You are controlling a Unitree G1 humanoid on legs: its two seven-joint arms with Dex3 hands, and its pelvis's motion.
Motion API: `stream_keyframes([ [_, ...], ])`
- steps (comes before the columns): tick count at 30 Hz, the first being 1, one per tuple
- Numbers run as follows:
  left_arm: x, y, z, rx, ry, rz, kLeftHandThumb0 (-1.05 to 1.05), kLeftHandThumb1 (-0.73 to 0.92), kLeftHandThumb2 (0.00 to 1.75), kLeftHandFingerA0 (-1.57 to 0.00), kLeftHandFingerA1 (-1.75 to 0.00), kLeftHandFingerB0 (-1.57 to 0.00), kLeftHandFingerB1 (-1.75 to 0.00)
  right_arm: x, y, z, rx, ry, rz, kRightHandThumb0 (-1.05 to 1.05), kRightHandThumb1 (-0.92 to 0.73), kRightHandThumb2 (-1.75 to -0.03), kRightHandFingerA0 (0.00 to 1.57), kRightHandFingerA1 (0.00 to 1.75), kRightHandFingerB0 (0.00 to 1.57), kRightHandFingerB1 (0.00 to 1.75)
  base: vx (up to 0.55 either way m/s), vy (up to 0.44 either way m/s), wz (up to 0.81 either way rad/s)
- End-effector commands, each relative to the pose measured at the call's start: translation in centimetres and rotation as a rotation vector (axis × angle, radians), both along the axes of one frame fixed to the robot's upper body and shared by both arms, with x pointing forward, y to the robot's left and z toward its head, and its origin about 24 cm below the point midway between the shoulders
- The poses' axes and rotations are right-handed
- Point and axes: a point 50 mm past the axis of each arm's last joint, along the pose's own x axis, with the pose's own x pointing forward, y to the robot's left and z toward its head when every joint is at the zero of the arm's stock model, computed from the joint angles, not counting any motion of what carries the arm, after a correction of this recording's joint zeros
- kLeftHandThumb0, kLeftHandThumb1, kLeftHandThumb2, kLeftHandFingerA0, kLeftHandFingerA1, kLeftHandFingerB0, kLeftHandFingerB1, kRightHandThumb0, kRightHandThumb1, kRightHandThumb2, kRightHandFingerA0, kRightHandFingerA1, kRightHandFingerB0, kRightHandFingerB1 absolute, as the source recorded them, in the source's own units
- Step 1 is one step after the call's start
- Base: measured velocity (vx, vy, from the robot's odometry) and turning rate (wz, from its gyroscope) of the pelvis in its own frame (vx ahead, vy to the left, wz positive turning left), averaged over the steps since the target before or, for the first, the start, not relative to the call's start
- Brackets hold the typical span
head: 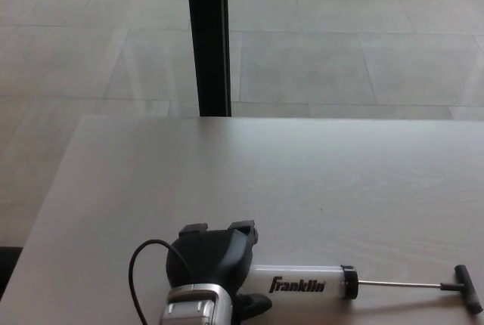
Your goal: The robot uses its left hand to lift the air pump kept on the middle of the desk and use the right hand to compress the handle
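The left hand (213,264) is open at the left end of the air pump (302,285), thumb beneath the white barrel. The pump lies lengthwise along the near edge of the pale surface (302,174), its thin rod drawn out to the black T-handle (467,289) at right.

A pale wood-grain surface (318,166) fills the lower half of the view, its far edge running straight across. Beyond it lies a floor (340,53) of large light grey tiles with thin joints, softly lit. A black vertical post (208,38) rises from behind the far edge, left of centre.
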Motion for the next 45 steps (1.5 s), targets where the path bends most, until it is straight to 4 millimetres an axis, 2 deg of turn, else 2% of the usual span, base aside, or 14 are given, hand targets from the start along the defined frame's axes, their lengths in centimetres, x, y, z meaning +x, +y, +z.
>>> stream_keyframes([
  [1, -0.5, -1.0, -0.7, 0.027, -0.004, -0.013, -0.78, 0.66, 0.60, -0.29, -1.06, -0.31, -0.48, 0.1, -0.3, 0.9, -0.004, -0.029, -0.017, -0.68, -0.69, -1.06, 0.47, 0.73, 0.34, 0.52, 0.00, 0.000, 0.00],
  [9, -0.6, -2.7, -0.2, 0.088, -0.081, -0.099, -0.80, 0.69, 0.61, -0.23, -1.20, -0.24, -0.53, 0.7, -0.4, 1.1, -0.033, -0.039, -0.014, -0.69, -0.71, -1.06, 0.46, 0.71, 0.33, 0.51, 0.00, 0.000, 0.00],
  [19, -0.4, -1.2, -1.0, 0.235, -0.121, -0.136, -0.66, 0.65, 0.60, -0.42, -0.95, -0.35, -0.52, 1.2, -0.1, 2.5, -0.095, -0.056, -0.021, -0.65, -0.70, -1.07, 0.50, 0.73, 0.33, 0.51, 0.00, 0.000, 0.00],
  [21, -0.1, 0.0, -1.4, 0.312, -0.110, -0.121, -0.59, 0.52, 0.97, -0.67, -1.04, -0.23, -0.55, 1.1, -0.2, 2.7, -0.101, -0.063, -0.013, -0.65, -0.70, -1.06, 0.49, 0.72, 0.34, 0.51, 0.00, 0.000, 0.00],
  [22, -0.1, 0.0, -1.4, 0.313, -0.110, -0.121, -0.59, 0.52, 0.97, -0.67, -1.04, -0.23, -0.55, 1.1, -0.2, 2.7, -0.101, -0.063, -0.013, -0.65, -0.70, -1.06, 0.49, 0.72, 0.34, 0.51, 0.00, 0.000, 0.00],
  [23, 0.3, 0.7, -1.3, 0.370, -0.124, -0.120, -0.50, 0.73, 0.65, -0.57, -1.48, -0.32, -0.46, 1.3, -0.1, 3.0, -0.100, -0.077, -0.016, -0.64, -0.69, -1.06, 0.49, 0.72, 0.32, 0.51, 0.00, 0.000, 0.00],
  [25, 0.4, 0.9, -1.3, 0.369, -0.127, -0.120, -0.44, 0.66, 0.66, -0.62, -1.51, -0.34, -0.47, 1.4, -0.1, 3.2, -0.095, -0.085, -0.019, -0.63, -0.69, -1.05, 0.50, 0.72, 0.33, 0.51, 0.00, 0.000, 0.00],
  [26, 0.6, 1.5, -1.3, 0.367, -0.126, -0.124, -0.32, 0.56, 0.69, -0.71, -1.56, -0.35, -0.47, 1.4, -0.1, 3.3, -0.098, -0.089, -0.023, -0.62, -0.86, -0.66, 0.52, 0.69, 0.42, 0.35, 0.00, 0.000, 0.00],
  [27, 0.6, 1.6, -1.3, 0.368, -0.126, -0.126, -0.32, 0.56, 0.69, -0.71, -1.56, -0.35, -0.47, 1.4, -0.1, 3.3, -0.101, -0.090, -0.025, -0.62, -0.86, -0.66, 0.52, 0.69, 0.42, 0.35, 0.00, 0.000, 0.00],
  [28, 0.7, 1.9, -1.5, 0.367, -0.123, -0.124, -0.32, 0.58, 0.68, -0.78, -1.72, -0.39, -0.47, 1.4, -0.1, 3.3, -0.100, -0.098, -0.031, -0.58, -0.67, -1.03, 0.52, 0.71, 0.36, 0.52, 0.00, 0.000, 0.00],
  [32, 1.0, 2.4, -1.5, 0.392, -0.154, -0.094, -0.38, 0.61, 0.68, -0.87, -1.75, -0.59, -0.87, 1.3, -0.1, 3.9, -0.115, -0.139, -0.052, -0.61, -0.66, -1.03, 0.53, 0.71, 0.37, 0.52, 0.00, 0.000, 0.00],
  [33, 1.2, 2.3, -1.5, 0.394, -0.158, -0.093, -0.37, 0.61, 0.70, -0.87, -1.75, -0.62, -0.90, 1.3, -0.2, 4.0, -0.123, -0.151, -0.057, -0.63, -0.83, -0.66, 0.57, 0.67, 0.45, 0.37, 0.00, 0.000, 0.00],
  [34, 1.3, 2.3, -1.4, 0.391, -0.162, -0.093, -0.36, 0.62, 0.72, -0.89, -1.75, -0.64, -0.97, 1.3, -0.2, 4.1, -0.128, -0.158, -0.061, -0.63, -0.83, -0.66, 0.58, 0.66, 0.46, 0.37, 0.00, 0.000, 0.00],
  [45, 1.3, 0.1, -2.0, 0.207, -0.206, -0.089, -0.40, 0.84, 0.75, -0.88, -1.75, -0.61, -0.91, 1.1, 0.5, 5.7, -0.150, -0.236, -0.067, -0.61, -0.82, -0.65, 0.63, 0.70, 0.53, 0.38, 0.00, 0.000, 0.00],
])
